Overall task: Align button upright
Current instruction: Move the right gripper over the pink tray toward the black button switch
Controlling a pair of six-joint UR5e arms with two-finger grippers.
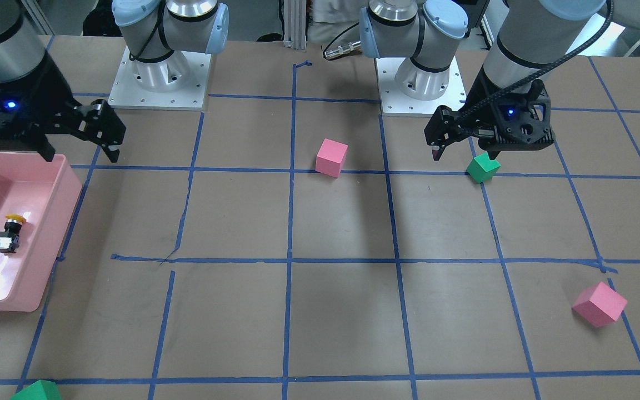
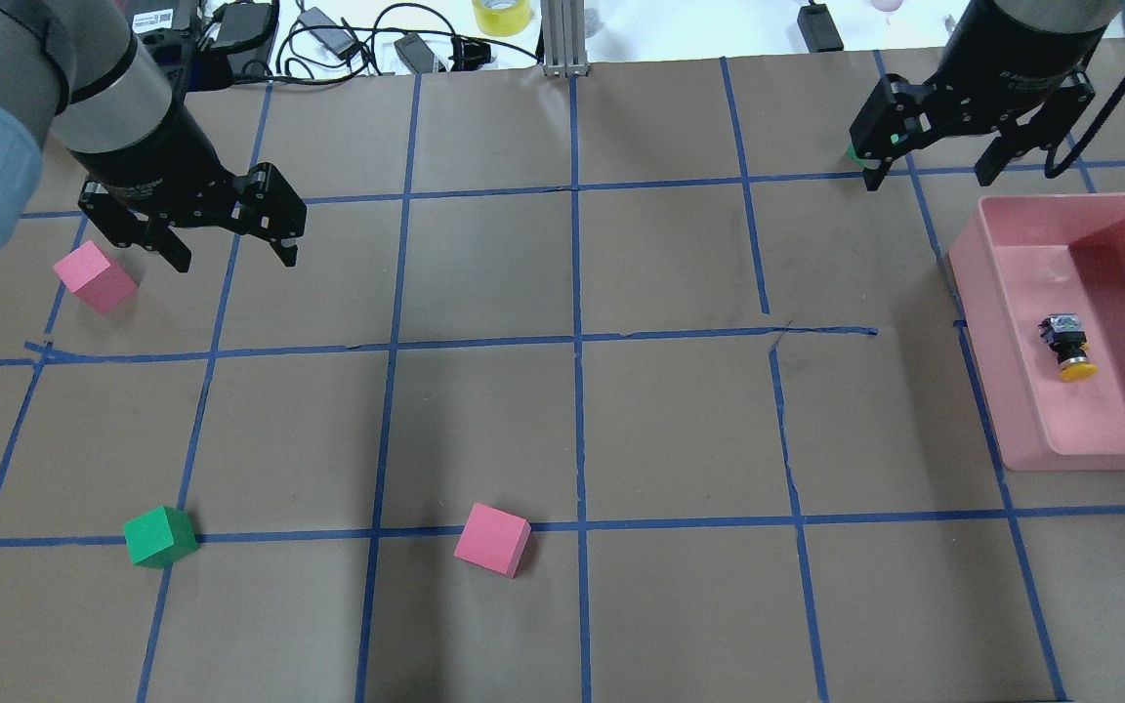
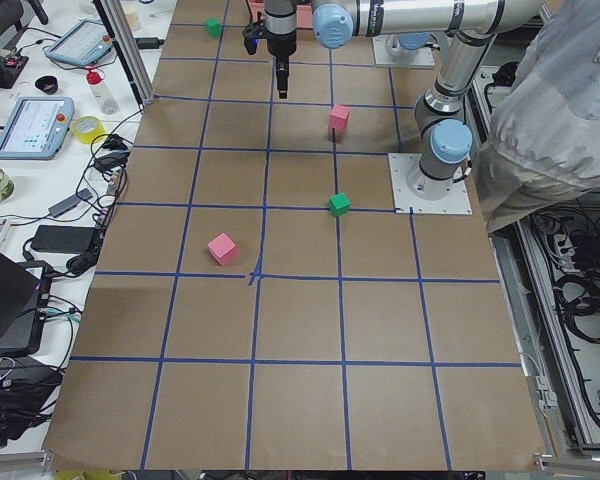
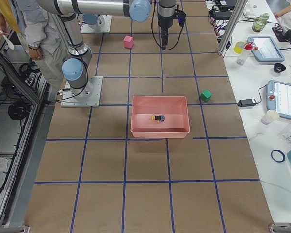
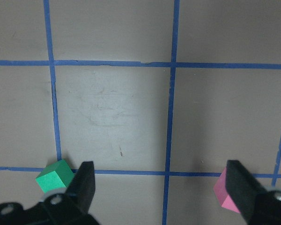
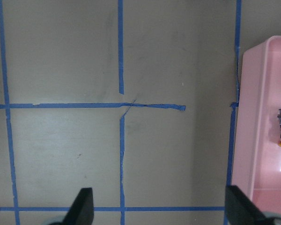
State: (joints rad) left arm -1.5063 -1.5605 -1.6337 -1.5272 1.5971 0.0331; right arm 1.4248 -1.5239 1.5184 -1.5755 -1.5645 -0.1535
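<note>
Button (image 2: pixel 1068 350) lies on its side on the floor of the pink tray (image 2: pixel 987 322), so it seems no righting is done yet; the right gripper (image 2: pixel 929 178) hangs near the tray, spread and empty; the left gripper (image 2: pixel 232 261), also spread and empty, is well apart.

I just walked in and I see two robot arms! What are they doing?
Nothing is being held right now. The little yellow-capped button lies on its side in the pink bin; it has not been stood upright yet. The right gripper hangs open above the table close to the bin, so it is the one nearest the button. The left gripper hangs open far off on the other side, near a pink cube.
</note>
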